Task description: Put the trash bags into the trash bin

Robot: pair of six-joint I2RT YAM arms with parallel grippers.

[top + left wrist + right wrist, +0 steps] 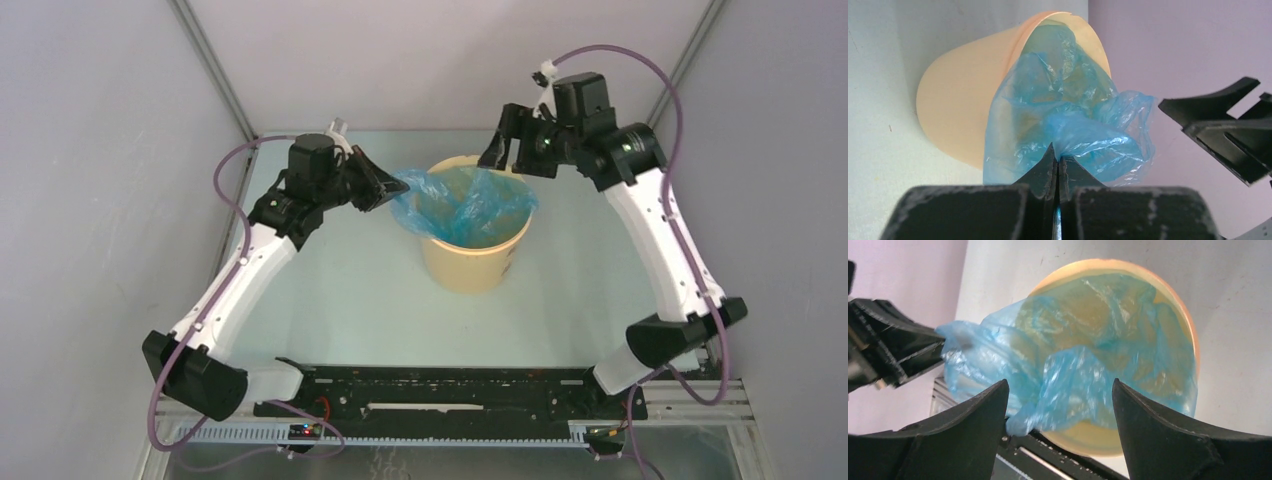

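While the pale, matte table point(340, 290) lies flat beneath everything, the white-shelled left arm point(240, 280) and right arm point(665, 240) bend in from its near edge toward the trash bin point(470, 265). This is a smooth, pale yellow round tub with tapered sides, standing upright near the table's middle. The trash bag point(470, 205), a thin, glossy, wrinkled film of translucent light blue, sits mostly inside the tub and lines its mouth, with a bunched fold spilling over the rim on the left. The left gripper point(395, 185) has its black fingers pressed together on that fold, just outside the rim. The right gripper point(508, 158) hangs over the far right of the rim with its fingers spread wide and nothing clamped. Only the top view shows both arms whole and the tub standing on the table. The left wrist view adds the pinch itself, the fingertips meeting with film squeezed between them, and the tub's bare outer wall beside the draped plastic. The right wrist view looks into the tub's mouth, where yellow shows through the film. There a crumpled flap lies in the gap between the curved fingers; whether it brushes one cannot be told.
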